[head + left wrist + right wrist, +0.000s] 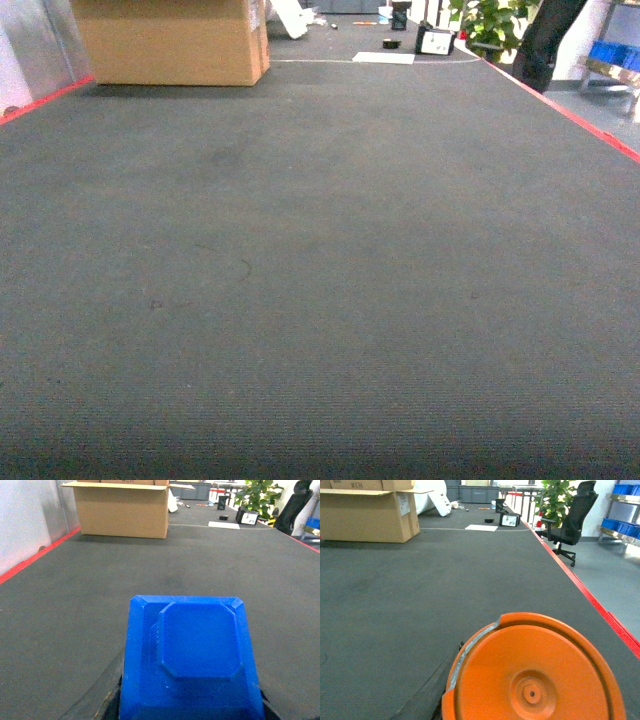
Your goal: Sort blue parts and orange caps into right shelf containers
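Observation:
In the left wrist view a blue part [192, 650] with cut corners and a raised middle fills the lower frame, held above the dark carpet. My left gripper [190, 710] is shut on it, with only a dark finger edge [107, 700] showing beside it. The right wrist view shows a round orange cap [535, 675] with a small centre hole, and my right gripper [530, 714] is shut on it, mostly hidden behind it. The right shelf containers [624, 489] are blue crates on a metal rack far off to the right, also seen in the head view as blue crates [612, 52]. Neither gripper appears in the head view.
Dark grey carpet [320, 280] stretches ahead, edged by a red line [575, 115] on the right. A cardboard box [170, 40] stands at the far left. A black office chair [570, 517], a potted plant [555, 500] and a white sheet [383, 57] lie far ahead.

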Tool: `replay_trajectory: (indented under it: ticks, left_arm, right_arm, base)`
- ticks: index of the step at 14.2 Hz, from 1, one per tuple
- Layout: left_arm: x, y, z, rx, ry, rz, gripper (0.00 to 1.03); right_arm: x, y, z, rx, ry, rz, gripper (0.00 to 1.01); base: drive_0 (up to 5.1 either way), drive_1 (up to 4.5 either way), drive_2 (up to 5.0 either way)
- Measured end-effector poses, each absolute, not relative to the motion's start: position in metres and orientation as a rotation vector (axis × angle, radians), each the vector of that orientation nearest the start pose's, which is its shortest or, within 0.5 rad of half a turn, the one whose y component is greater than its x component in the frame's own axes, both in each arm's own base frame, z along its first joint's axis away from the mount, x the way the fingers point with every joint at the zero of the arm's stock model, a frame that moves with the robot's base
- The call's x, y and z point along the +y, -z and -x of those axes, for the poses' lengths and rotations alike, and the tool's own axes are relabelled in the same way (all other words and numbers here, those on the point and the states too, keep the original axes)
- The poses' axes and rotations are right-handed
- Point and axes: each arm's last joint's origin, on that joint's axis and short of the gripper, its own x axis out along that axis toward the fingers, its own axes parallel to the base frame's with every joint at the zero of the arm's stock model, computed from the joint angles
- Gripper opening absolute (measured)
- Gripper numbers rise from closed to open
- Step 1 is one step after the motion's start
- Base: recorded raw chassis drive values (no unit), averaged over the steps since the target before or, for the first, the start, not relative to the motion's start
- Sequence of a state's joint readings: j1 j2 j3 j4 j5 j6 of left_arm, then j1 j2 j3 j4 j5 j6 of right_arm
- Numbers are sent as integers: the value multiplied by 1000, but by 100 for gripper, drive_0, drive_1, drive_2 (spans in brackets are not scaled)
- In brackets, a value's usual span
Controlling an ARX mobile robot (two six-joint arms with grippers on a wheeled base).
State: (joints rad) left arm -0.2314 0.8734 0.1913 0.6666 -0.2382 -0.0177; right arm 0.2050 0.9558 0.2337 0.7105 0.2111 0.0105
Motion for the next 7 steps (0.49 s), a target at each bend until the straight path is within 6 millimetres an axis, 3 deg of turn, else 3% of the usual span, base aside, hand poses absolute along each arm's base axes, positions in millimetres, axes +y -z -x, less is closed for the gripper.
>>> replay_trajectory:
  ticks: [7]
  left_arm:
    - [-9, -177, -139, 15, 3, 16, 44]
  right_arm:
    - [7, -178, -146, 15, -13, -7, 44]
  base:
    - [0, 0, 0]
